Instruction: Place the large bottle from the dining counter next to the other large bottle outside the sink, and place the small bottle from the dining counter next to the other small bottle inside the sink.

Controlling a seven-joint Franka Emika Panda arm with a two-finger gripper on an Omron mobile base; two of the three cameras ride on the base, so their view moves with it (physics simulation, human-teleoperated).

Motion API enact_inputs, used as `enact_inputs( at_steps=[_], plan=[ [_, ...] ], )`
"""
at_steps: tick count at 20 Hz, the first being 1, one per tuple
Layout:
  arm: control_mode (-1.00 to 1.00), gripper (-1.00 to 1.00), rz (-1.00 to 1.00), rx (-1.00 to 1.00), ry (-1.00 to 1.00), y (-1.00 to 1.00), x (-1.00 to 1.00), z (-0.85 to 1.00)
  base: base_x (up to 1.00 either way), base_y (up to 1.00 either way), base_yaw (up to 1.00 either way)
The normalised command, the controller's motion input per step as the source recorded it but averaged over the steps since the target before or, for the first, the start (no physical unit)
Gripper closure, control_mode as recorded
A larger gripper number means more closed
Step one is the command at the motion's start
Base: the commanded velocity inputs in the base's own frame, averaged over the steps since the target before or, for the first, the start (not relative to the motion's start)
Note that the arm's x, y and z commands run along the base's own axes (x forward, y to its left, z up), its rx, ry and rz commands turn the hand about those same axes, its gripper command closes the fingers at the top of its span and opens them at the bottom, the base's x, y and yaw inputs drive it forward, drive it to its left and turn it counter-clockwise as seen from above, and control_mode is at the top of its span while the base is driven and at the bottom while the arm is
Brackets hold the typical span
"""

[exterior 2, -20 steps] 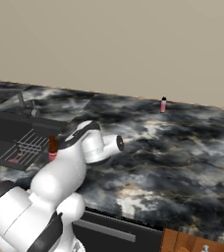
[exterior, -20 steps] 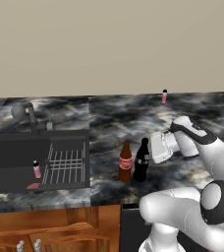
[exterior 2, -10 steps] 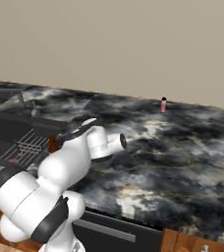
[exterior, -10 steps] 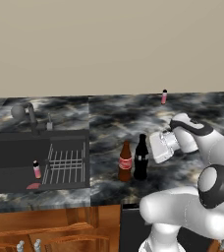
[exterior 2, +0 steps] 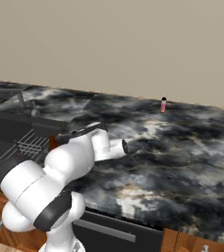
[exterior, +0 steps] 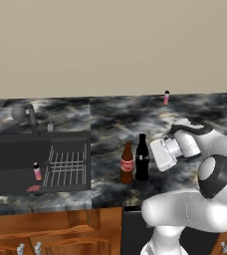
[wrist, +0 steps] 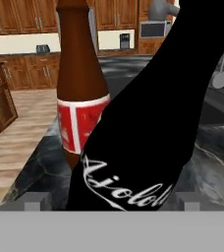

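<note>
Kitchen counter [exterior: 105,119] with a black-and-white marbled top, plain beige wall behind, black sink [exterior: 16,154] let into its left end.

Gripper [exterior: 155,155]: fingers hidden in the base views, and in the hand view they are probably the two grey stubs at the bottom edge, standing wide apart with the black bottle [exterior: 142,158] between them. I read that as holding, jaws on the glass, though contact is too close to judge.

Directly ahead of the fingers: the black bottle, held upright just above the counter. Just beyond it, on its far side from the fingers, the brown bottle [exterior: 127,164] with a red label, the two close together, outside the basin.

Farther out past both: the sink's grid rack [exterior: 65,167] and a tiny pink bottle [exterior: 37,171] standing inside the basin. Well off behind the hand, near the wall, the other tiny pinkish bottle [exterior: 166,98] stands alone.

Handling judgement for that one: rigid, light, small and top-heavy enough to tip if nudged; smooth sides likely slippery. Take it around the body below the dark cap, jaws square.
</note>
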Motion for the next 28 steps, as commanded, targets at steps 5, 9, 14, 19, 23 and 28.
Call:
enact_inputs(
  at_steps=[5, 9, 14, 19, 23, 28],
  plan=[
    [-1.0, -1.0, 0.06, -0.01, -0.16, 0.0, -0.11, -0.09, 0.0, 0.0, 0.0],
    [-1.0, -1.0, 0.07, -0.02, -0.2, 0.0, -0.13, -0.07, 0.0, 0.0, 0.0],
    [-1.0, -1.0, 0.07, -0.02, -0.22, 0.0, -0.08, -0.07, 0.0, 0.0, 0.0],
    [-1.0, -1.0, 0.04, -0.01, -0.18, 0.0, 0.02, -0.05, 0.0, 0.0, 0.0],
    [-1.0, -1.0, 0.01, 0.0, -0.14, 0.0, 0.13, 0.0, 0.0, 0.0, 0.0],
    [-1.0, -1.0, 0.0, 0.0, -0.11, 0.0, 0.08, 0.0, 0.0, 0.0, 0.0]
  ],
)
